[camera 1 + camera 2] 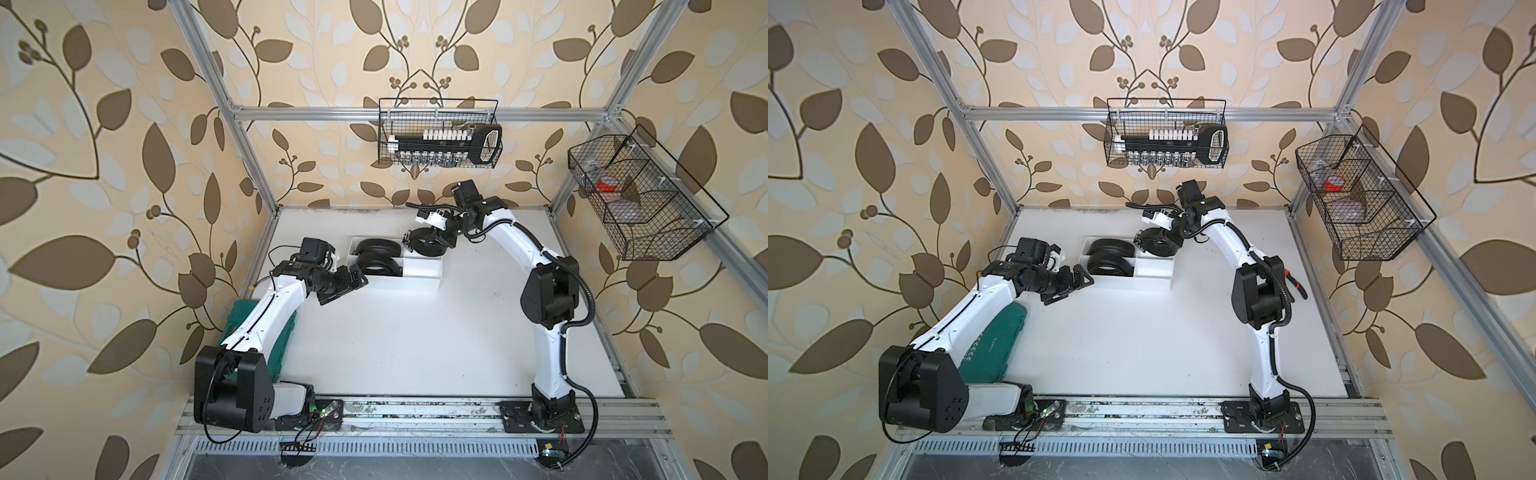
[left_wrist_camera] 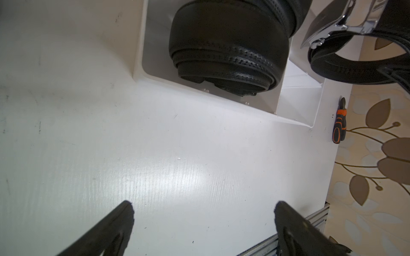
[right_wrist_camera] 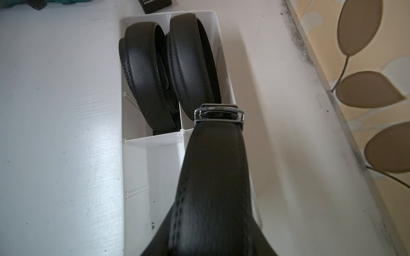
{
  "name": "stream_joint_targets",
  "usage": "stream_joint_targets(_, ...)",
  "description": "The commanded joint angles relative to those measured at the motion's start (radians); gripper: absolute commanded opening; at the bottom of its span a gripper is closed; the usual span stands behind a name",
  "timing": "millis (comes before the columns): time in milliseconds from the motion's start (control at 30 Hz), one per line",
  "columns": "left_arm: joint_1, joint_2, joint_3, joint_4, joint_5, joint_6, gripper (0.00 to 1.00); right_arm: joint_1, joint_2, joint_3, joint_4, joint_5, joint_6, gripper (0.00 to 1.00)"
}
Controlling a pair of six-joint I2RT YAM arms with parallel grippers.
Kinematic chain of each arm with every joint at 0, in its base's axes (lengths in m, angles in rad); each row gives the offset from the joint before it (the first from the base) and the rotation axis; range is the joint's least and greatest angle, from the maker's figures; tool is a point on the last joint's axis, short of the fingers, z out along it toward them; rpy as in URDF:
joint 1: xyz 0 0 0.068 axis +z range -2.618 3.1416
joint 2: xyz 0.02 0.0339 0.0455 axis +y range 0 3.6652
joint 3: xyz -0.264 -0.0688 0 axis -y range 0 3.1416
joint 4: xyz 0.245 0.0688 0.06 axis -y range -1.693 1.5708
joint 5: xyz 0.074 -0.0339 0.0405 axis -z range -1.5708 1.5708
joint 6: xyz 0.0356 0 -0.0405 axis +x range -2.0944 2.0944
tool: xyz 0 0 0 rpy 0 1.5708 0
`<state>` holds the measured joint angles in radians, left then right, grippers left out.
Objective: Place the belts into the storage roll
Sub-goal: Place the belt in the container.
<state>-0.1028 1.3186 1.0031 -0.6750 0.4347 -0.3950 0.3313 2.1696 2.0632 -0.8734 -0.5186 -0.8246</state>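
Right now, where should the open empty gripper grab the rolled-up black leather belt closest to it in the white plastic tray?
Probably the top arc of the rolled-up black leather belt, with the left gripper coming straight down. It stands on edge in the white plastic tray, whose walls shield its sides; only the top pokes above them.

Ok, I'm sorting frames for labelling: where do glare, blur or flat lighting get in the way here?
Left wrist view: broad glare on the table, and the open left gripper is soft. Right wrist view: the held belt blurs toward the lens, its buckle sharp. Both top views: even light, but the stored belts read as flat black.
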Motion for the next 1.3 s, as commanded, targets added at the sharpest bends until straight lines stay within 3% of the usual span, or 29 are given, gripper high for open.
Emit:
stream_joint_targets(0,0.013,0.001,0.008,0.014,0.004,0.018,0.99,0.002,0.027,0.04,-0.053,-0.092,-0.051,0.26)
stream_joint_targets(1267,0.022,0.02,0.006,0.014,0.029,0.013,0.99,0.003,0.204,0.075,-0.066,0.002,-0.107,0.31)
